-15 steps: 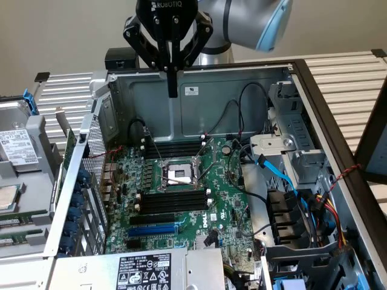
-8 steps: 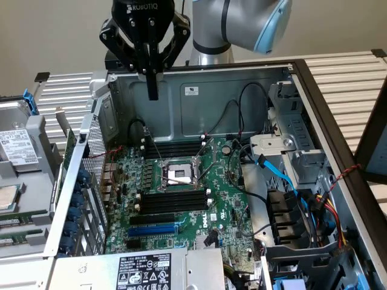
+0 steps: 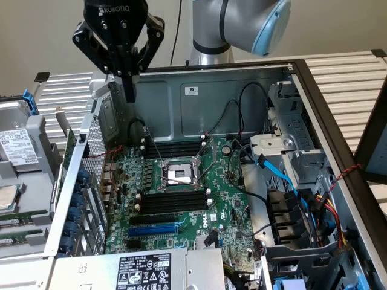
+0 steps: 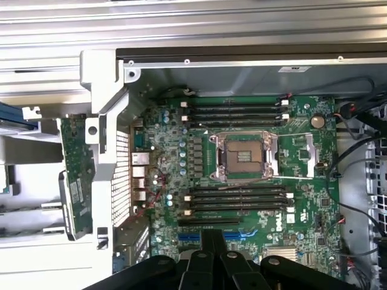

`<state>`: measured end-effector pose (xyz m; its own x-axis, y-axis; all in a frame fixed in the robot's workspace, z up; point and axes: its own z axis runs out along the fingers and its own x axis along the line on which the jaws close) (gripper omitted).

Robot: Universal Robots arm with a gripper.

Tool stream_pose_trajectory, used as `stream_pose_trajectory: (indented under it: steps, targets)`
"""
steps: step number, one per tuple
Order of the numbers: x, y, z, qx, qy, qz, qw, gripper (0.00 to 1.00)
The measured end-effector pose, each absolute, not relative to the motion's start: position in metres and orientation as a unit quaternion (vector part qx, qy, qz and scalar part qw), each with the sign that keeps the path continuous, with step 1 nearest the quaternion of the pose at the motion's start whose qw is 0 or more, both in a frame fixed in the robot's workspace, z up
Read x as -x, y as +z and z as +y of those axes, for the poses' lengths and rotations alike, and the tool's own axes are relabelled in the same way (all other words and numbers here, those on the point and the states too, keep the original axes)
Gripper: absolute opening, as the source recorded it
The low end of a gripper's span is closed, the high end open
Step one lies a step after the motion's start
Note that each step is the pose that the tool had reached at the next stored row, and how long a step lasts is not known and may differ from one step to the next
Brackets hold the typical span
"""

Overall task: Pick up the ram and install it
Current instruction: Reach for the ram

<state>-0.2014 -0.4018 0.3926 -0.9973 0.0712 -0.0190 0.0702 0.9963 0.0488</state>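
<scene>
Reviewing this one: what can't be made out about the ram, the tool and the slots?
Ram: exterior view, sticker print too small to read.
Tool: wrist view, body cut off by the picture's edge.
Memory slots: both views, latch positions too small to tell.

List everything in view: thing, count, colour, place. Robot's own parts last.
computer case: one, grey, open
motherboard: one, green, on the case floor
processor socket: one, silver, mid-board
memory slots: two banks, black, either side of the socket
ram: two, green sticks, outside the case, in the grey tray at the exterior view's left
blue cable: one, at the exterior view's right of the board
wire bundle: one, red, yellow and black, by the case's right wall
drive: one, silver, white label, exterior view's left
arm: one, grey, pale-blue cap, behind the case
pincer: one, black, shut, holding nothing, above the motherboard
</scene>
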Motion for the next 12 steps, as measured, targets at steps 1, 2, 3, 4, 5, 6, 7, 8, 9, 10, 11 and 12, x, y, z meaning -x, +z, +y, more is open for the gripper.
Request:
stream_pose_trajectory:
  steps: [1,2,3,4,5,6,7,8,9,10,11,12]
  targets:
    - [0.206,0.393,-0.402,-0.035,0.024,0.999,0.01,0.11]
    - [0.211,0.393,-0.402,-0.035,0.024,0.999,0.01,0.11]
    - [0.215,0.393,-0.402,-0.035,0.024,0.999,0.01,0.11]
    - [0.22,0.393,-0.402,-0.035,0.024,0.999,0.01,0.11]
    - [0.224,0.393,-0.402,-0.035,0.024,0.999,0.01,0.11]
    - [0.229,0.393,-0.402,-0.035,0.024,0.999,0.01,0.11]
    - [0.233,0.393,-0.402,-0.035,0.024,0.999,0.01,0.11]
    - [0.238,0.393,-0.402,-0.035,0.024,0.999,0.01,0.11]
    - [0.242,0.392,-0.402,-0.035,0.024,0.999,0.01,0.11]
    - [0.247,0.392,-0.402,-0.035,0.024,0.999,0.01,0.11]
    - [0.252,0.392,-0.402,-0.035,0.024,0.999,0.01,0.11]
    - [0.256,0.392,-0.402,-0.035,0.024,0.999,0.01,0.11]
